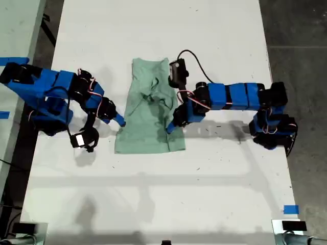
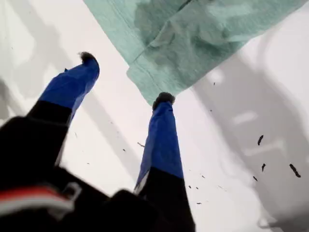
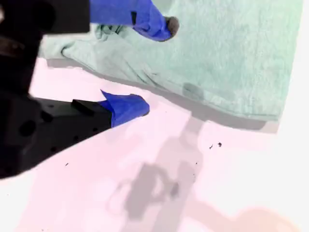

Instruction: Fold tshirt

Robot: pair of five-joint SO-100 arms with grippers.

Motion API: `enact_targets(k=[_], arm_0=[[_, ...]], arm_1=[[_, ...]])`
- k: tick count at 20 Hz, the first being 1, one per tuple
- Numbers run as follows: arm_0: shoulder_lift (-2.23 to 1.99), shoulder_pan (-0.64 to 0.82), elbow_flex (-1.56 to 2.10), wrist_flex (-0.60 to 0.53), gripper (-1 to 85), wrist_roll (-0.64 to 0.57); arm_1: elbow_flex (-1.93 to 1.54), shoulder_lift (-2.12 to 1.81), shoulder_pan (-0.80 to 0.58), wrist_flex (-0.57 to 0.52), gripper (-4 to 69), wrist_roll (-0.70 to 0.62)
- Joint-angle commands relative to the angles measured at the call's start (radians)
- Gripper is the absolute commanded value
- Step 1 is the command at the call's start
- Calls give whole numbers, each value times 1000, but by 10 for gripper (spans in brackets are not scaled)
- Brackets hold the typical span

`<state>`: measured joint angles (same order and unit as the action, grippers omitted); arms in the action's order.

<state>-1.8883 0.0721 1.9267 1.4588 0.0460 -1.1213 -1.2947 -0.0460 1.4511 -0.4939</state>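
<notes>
The tshirt [image 1: 149,109] lies partly folded and rumpled mid-tabletop [image 1: 214,30], my first hand [image 2: 126,79] released at its corner, my second hand [image 3: 154,65] released astride its edge.

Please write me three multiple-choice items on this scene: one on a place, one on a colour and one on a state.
1. On the white table, the tshirt lies
A. between my first gripper and my second gripper
B. hanging over the table's edge
C. under an arm's base

2. The tshirt's colour is
A. red
B. pale mint green
C. black

3. My first gripper is
A. shut on the tshirt
B. open, with nothing between its fingers
C. out of view

Answers:
1. A: in the exterior view the cloth lies in the middle, with a gripper at either side.
2. B: every view shows it pale green, with no print.
3. B: the first wrist view shows the fingers apart over bare table, with the tshirt's corner at one fingertip.
</notes>
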Motion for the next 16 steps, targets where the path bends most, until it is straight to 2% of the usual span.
enact_targets(k=[1, 4, 7, 8, 9, 13, 16], arm_0=[[35, 3, 80, -186, 210, 8], [156, 25, 178, -354, 209, 12], [304, 52, 190, -428, 200, 12], [321, 61, 190, -430, 116, 12], [313, 67, 190, -402, 1, 32], [74, 58, 199, -230, 1, 77], [20, 64, 190, -150, 1, 78]], arm_1=[[8, -91, 8, 11, 270, -18], [0, -100, 15, 11, 272, -17], [-14, -107, 18, 11, 273, -12], [-20, -110, 20, 11, 274, -11], [-28, -112, 21, 11, 275, -9], [-52, -114, 21, 0, 280, -5], [-64, -114, 18, -17, 279, -11]])
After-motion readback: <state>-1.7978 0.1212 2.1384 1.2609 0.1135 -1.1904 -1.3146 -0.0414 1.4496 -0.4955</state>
